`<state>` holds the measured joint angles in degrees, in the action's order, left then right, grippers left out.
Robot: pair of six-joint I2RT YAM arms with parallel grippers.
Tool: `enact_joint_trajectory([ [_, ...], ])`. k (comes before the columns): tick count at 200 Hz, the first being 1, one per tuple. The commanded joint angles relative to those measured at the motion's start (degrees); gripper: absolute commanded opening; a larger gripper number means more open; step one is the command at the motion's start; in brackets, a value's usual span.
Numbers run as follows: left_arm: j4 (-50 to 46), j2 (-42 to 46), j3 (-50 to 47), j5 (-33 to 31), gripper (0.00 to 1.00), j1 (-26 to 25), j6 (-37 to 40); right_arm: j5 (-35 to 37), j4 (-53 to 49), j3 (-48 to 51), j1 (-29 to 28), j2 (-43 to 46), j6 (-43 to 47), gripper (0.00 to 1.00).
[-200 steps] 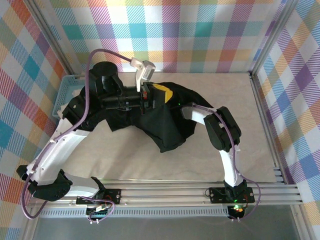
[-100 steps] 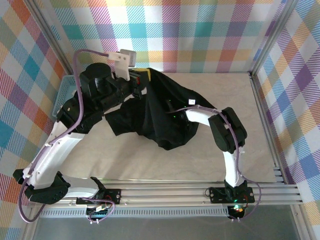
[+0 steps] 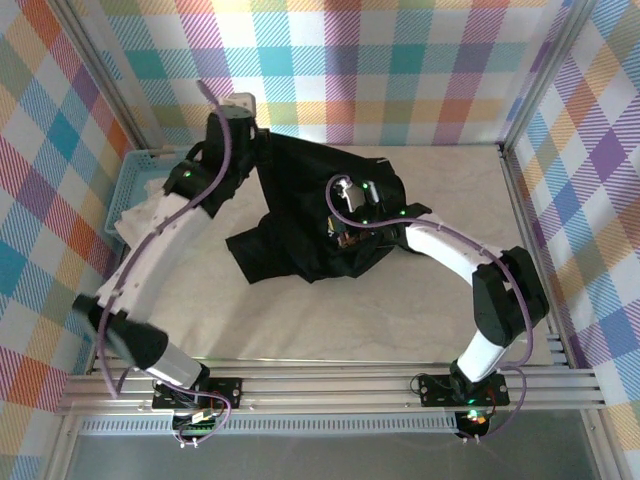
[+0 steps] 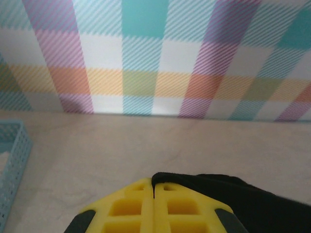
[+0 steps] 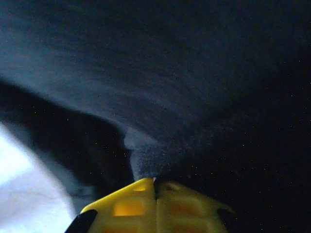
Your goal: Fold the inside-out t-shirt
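There is one t-shirt (image 3: pixel 300 215), black and bunched into a loose heap, and two grippers both have hold of it. The left gripper (image 4: pixel 153 182) has its yellow fingers (image 4: pixel 129 206) pressed together on an edge of the black cloth, which comes out from between the fingertips and runs off to that gripper's right. Ahead of this gripper lies bare pale worktop (image 4: pixel 112 145), and beyond that the one plaid back wall (image 4: pixel 155 58). The right gripper (image 5: pixel 155 182) is likewise closed, pinching a small fold of the shirt. Dark fabric rises in front of and above it and fills nearly everything ahead, with a pale patch low on its left side. From above, the shirt hangs away from the left gripper toward the right gripper and sags onto the worktop (image 3: pixel 400 310) between the two, with one flap trailing toward the near edge. The right arm's wrist lies on top of the heap, and the cloth covers that gripper's fingertips in the overhead view. One light-blue basket (image 3: pixel 125 180) sits to the left of the left gripper, against the side wall. One white cloth (image 3: pixel 140 215) lies in it, and the left arm crosses over both.
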<state>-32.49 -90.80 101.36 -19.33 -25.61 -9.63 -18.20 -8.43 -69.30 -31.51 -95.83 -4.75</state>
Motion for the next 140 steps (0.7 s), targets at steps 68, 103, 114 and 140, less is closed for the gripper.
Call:
enact_joint_trajectory([
  [68, 2.1, -14.9, -4.2, 3.7, 0.0, 10.7, -7.4, -10.5, 2.0, -1.5, 0.9, 10.6, 2.6, 0.0],
  [103, 4.9, -13.1, -13.6, 2.3, 0.0, 14.3, -9.8, -10.7, 4.5, -3.0, 4.6, 14.4, -0.2, 0.0],
  [114, 5.8, -12.9, -16.3, 2.5, 0.0, 15.0, -10.9, -11.2, 7.4, -2.6, 5.8, 15.3, -2.4, 0.0],
  [140, 6.3, -11.7, -21.0, 2.4, 0.0, 15.2, -11.9, -10.1, 9.9, -1.8, 5.9, 15.8, -4.0, 0.0],
])
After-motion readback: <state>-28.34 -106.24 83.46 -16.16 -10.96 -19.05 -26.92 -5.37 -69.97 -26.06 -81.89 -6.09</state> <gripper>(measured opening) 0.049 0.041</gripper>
